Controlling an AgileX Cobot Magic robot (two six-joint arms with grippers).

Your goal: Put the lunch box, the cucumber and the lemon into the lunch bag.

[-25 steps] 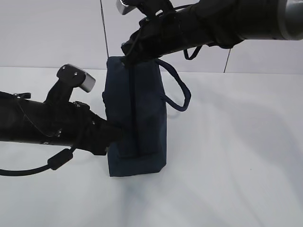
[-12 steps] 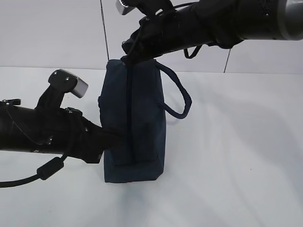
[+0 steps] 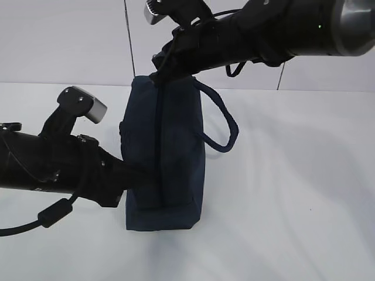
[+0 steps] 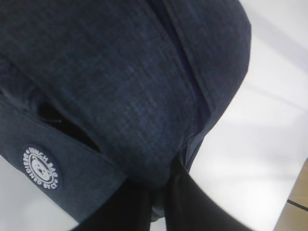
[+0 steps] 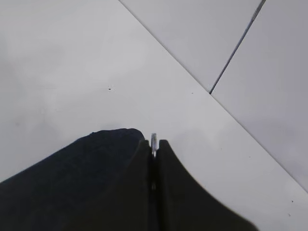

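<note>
Right gripper (image 5: 153, 149) pinched the ring pull (image 5: 153, 139) at top center; left gripper (image 4: 159, 202) clamped bag (image 3: 170, 146) fabric. A hard yank could've tipped it.

navy lunch bag (image 3: 167, 158) stands upright on end; zipper closed

The lunch bag (image 3: 164, 152) stands upright mid-frame, flanked by the left hand (image 3: 143, 175) low and the right hand (image 3: 157, 75) on top. The desk (image 3: 293, 193) lies open at the right and along the bottom.
</note>
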